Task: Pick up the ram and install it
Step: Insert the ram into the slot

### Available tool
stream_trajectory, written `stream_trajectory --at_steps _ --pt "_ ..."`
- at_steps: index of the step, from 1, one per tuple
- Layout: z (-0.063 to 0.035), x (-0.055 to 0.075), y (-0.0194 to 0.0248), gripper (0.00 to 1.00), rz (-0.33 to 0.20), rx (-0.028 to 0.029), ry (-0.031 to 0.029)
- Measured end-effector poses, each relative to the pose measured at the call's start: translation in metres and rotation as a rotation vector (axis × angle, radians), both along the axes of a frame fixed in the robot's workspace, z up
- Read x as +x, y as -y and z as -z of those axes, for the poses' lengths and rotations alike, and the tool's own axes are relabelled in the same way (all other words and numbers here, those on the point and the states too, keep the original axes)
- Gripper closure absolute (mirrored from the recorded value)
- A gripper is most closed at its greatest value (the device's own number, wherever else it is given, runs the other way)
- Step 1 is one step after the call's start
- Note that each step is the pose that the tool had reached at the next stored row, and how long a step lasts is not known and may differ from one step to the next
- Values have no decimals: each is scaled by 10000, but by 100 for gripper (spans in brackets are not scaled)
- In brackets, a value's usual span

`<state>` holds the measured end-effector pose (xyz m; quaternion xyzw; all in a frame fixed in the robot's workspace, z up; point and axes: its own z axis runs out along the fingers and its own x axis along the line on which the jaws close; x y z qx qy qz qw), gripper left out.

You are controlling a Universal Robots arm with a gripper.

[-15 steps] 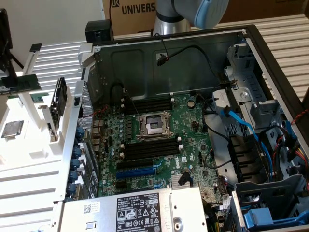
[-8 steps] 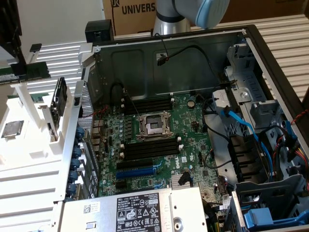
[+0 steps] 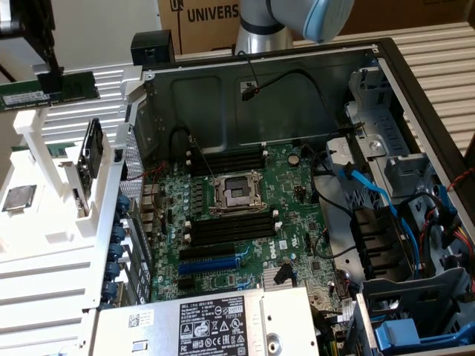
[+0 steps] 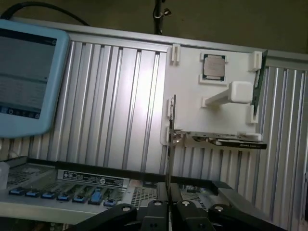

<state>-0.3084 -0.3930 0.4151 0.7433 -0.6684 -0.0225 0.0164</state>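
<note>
Exterior view: the gripper (image 3: 49, 81) has its jaws closed on one green ram (image 3: 74, 89), above a white rack (image 3: 30, 141) beside one open computer case (image 3: 208, 89). One box (image 3: 208, 18) reads "UNIVERS". Wrist view: the ram (image 4: 169, 144) stands edge-on between the jaws; one processor chip (image 4: 214, 67) sits on the rack.

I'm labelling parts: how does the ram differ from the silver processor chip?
The ram is long, narrow and green; the processor chip is square and silver. The gripper holds the ram on edge; the processor chip lies flat in the white holder. Both are outside the case.
</note>
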Motion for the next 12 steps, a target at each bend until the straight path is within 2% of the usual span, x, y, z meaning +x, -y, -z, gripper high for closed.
stream_trajectory --at_steps 6,12 --pt "-83 280 3 86 1 3 0" --pt "-107 547 4 86 2 15 1"
